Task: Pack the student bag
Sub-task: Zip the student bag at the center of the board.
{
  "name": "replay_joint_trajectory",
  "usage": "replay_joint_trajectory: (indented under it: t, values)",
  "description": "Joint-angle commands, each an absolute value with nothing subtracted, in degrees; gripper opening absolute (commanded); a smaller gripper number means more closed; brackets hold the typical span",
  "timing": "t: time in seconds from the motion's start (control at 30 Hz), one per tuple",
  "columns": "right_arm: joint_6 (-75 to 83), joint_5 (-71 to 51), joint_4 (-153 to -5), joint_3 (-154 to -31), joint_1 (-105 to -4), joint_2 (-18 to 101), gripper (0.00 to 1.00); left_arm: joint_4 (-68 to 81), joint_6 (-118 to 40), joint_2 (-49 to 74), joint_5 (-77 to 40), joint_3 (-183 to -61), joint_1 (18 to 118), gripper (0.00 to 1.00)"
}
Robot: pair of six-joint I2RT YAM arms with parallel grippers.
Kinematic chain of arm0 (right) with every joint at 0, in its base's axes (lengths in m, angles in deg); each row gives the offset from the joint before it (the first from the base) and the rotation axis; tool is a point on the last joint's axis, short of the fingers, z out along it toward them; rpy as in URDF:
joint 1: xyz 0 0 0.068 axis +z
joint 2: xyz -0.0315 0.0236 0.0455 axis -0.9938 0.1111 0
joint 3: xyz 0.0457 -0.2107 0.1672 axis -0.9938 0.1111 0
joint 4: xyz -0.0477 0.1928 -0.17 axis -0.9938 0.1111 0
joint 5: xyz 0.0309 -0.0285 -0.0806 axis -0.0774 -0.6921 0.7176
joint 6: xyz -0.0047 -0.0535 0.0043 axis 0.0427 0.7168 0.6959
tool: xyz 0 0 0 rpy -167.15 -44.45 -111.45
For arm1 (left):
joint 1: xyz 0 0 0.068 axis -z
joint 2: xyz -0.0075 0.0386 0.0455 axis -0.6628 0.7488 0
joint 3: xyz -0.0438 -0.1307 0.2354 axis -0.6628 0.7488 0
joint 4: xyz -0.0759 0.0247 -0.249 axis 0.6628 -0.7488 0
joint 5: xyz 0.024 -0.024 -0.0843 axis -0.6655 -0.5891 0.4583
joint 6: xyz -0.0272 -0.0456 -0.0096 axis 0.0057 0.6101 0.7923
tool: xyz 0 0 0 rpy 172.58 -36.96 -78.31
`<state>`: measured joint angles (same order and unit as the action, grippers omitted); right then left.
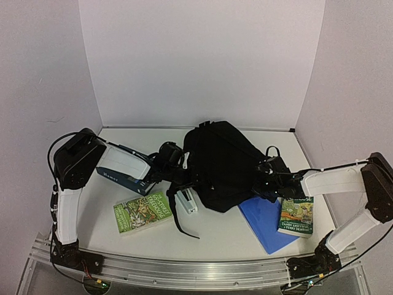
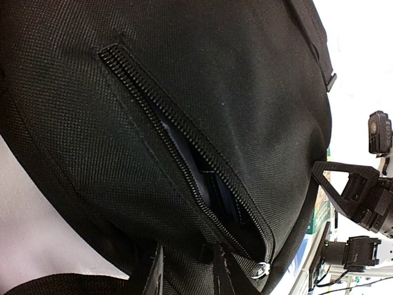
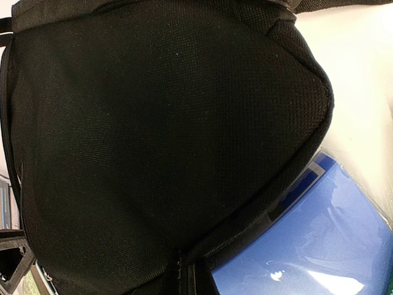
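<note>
The soft black fabric backpack (image 1: pixel 221 163) slumps across the far corner of the flat blue plastic folder (image 1: pixel 265 224). It looks floppy and light, best pinched beside its gaping zip (image 2: pixel 184 153). The right gripper (image 1: pixel 269 175) is closed at its folder-side edge. The left gripper (image 2: pixel 187 276) straddles fabric, grip unclear.

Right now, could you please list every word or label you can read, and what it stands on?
"Homer", likely: dark blue book at left.
"ANDY GRIFFITHS", "TERRY DENTON": right green book.
Left green book: title too blurred to read.
Student bag: no text seen.
</note>
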<state>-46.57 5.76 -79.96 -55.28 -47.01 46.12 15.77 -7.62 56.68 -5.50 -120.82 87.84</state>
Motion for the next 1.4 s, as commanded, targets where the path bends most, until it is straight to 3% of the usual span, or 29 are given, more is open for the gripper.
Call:
replay_joint_trajectory:
  t: [0.0,0.2,0.47,0.8,1.37]
  values:
    - [-46.07,5.87,-79.89,-55.08,-46.91,44.89,0.0,17.63,-8.39,56.55,-3.73,-123.09,88.45,0.28]
    - [-46.07,5.91,-79.89,-54.99,-46.91,44.72,0.0,16.75,-10.31,51.32,-9.56,-119.59,88.53,0.34]
    - [-45.68,5.51,-79.89,-55.62,-46.96,44.91,0.0,17.65,-11.15,52.14,-7.41,-120.94,88.53,0.41]
    - [-45.49,5.26,-79.89,-56.04,-46.97,45.51,0.0,19.57,-12.14,53.51,-6.38,-121.57,88.65,0.33]
    - [-45.27,4.98,-79.89,-56.21,-46.94,45.71,0.0,18.3,-12.16,56.1,-6.95,-122.81,89.03,0.37]
